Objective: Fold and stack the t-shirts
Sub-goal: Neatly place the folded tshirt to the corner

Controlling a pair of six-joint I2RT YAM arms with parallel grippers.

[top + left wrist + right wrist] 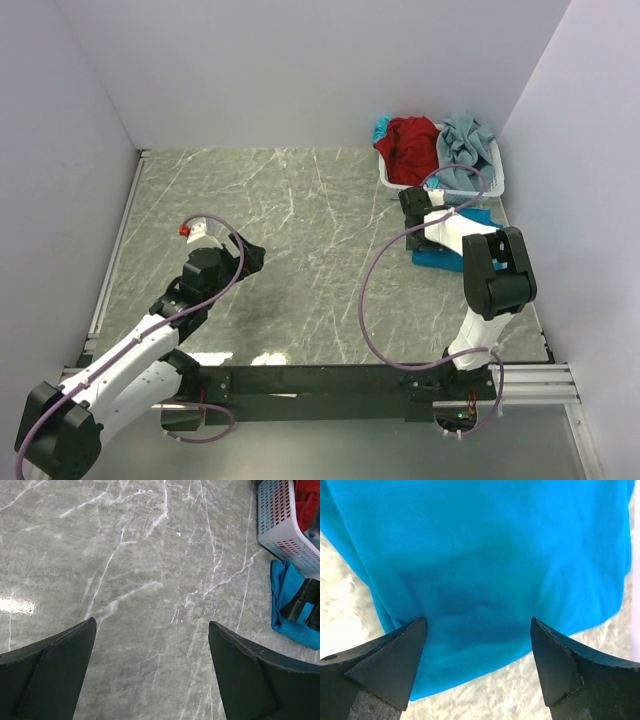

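Both arms — the left arm (130, 360) and the right arm (495, 275) — are built of white links between bulky black joints, a thin purple cable (366, 290) looping along each, while the left claw (152, 625) and right claw (478, 622) end in matte black wedge-shaped fingers.

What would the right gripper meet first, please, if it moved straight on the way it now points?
Most likely the teal t-shirt: it fills the view straight ahead between the right gripper's open fingers, though how near it lies is unclear.

White lattice basket (280, 520), grey marble tabletop (300, 220)
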